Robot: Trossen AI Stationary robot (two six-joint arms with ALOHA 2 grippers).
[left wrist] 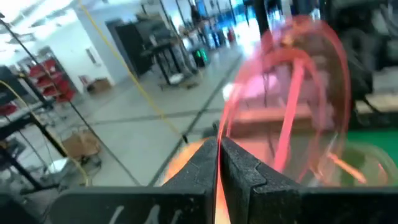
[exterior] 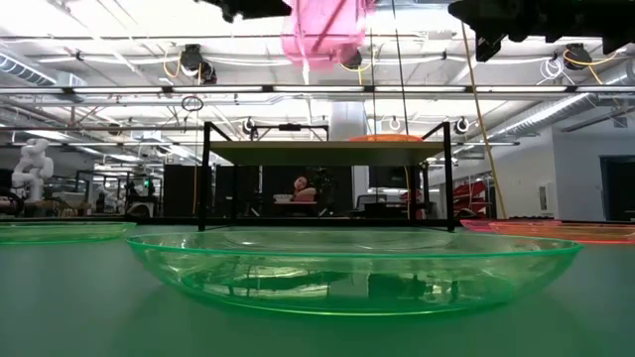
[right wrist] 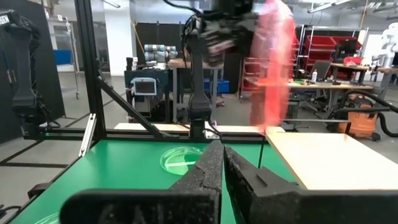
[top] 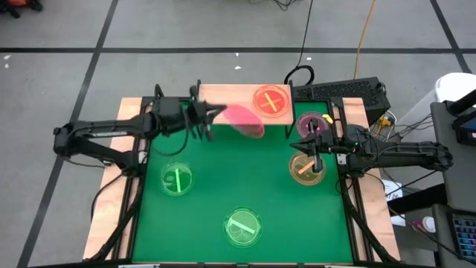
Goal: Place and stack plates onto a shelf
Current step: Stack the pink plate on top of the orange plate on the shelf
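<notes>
Two dark robot arms reach in over the green counter [top: 245, 167] from opposite sides. At far left, the left claw [top: 218, 113] hangs in the air at the left end of the small light-wood shelf on thin black legs [top: 223, 95]. Its fingers [left wrist: 205, 163] stand almost together at the rim of a round translucent pink plate [top: 244, 120]. That plate is tipped up on edge above the shelf's front border, and the claw grips it.

On the counter below lie two round translucent green plates, one near the left edge [top: 177, 179] and one nearer the front [top: 243, 227]. Each has a pale bar across its middle.

A round orange-red plate with crossed yellow bars [top: 271, 101] lies flat on the right half of the shelf. Just beside the shelf's right end, a round purple-pink plate [top: 311, 123] sits on the counter.

Farther right, the right claw [top: 315, 152] is closed and empty, with its fingers [right wrist: 214, 165] pressed together. It points sideways above a round amber-brown plate with an orange bar [top: 297, 173].
</notes>
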